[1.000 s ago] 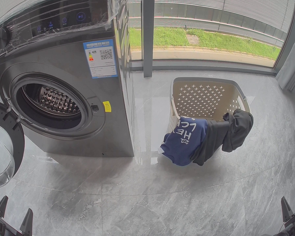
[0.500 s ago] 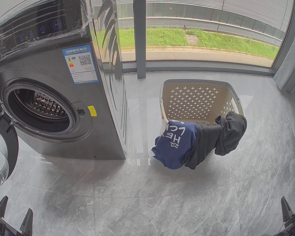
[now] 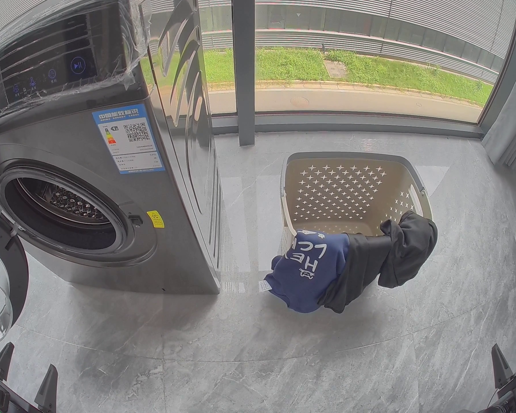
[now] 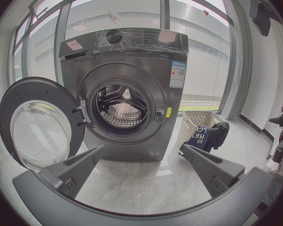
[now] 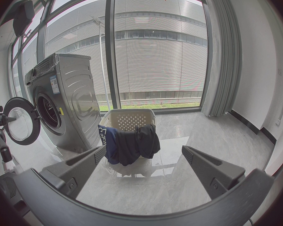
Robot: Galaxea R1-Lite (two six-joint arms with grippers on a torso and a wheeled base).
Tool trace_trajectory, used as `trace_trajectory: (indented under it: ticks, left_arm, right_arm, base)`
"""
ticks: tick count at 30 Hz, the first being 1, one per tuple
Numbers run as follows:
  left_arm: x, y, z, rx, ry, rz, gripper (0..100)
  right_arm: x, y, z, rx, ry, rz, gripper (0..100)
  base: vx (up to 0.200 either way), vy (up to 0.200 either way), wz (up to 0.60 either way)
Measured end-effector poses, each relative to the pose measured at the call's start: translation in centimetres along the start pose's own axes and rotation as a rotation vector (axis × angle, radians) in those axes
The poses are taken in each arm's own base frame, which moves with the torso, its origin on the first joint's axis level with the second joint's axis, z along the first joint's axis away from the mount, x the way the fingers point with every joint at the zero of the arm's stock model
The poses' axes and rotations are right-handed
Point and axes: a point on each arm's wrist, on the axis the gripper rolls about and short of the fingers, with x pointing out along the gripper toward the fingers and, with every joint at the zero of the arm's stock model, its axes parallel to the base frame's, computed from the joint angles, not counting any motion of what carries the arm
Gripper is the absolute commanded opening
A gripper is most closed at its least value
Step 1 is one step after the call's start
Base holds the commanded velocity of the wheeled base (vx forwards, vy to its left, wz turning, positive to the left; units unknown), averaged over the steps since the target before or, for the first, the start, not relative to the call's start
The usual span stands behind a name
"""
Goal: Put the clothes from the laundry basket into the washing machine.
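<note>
The left wrist view looks straight into the washing machine. Its round door is swung wide open, and the ribbed steel drum shows through the opening. The head view, from above, gives the inside of the laundry basket: beige walls punched with stars. The basket stands on the grey floor to the right of the machine, near it but apart, in front of the window. 2 garments hang over the basket's near rim, touching each other. 1 is a navy blue top with white lettering; the other is a black garment beside it, bunched at the right corner. The left gripper and right gripper sit low, well apart from the basket, both with jaws spread and holding nothing.
</note>
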Motion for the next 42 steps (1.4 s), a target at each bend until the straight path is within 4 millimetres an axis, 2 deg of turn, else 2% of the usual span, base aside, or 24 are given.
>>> trace_trajectory:
  ticks: [24,42]
  left_arm:
    - [0.00,0.00,0.00,-0.001,0.000,-0.001,100]
    - [0.00,0.00,0.00,-0.001,0.000,0.000,100]
  right_arm:
    - [0.00,0.00,0.00,0.000,0.000,0.000,100]
    - [0.00,0.00,0.00,0.000,0.000,-0.001,100]
  base:
    - [0.000,-0.200,0.00]
    - [0.000,0.000,0.00]
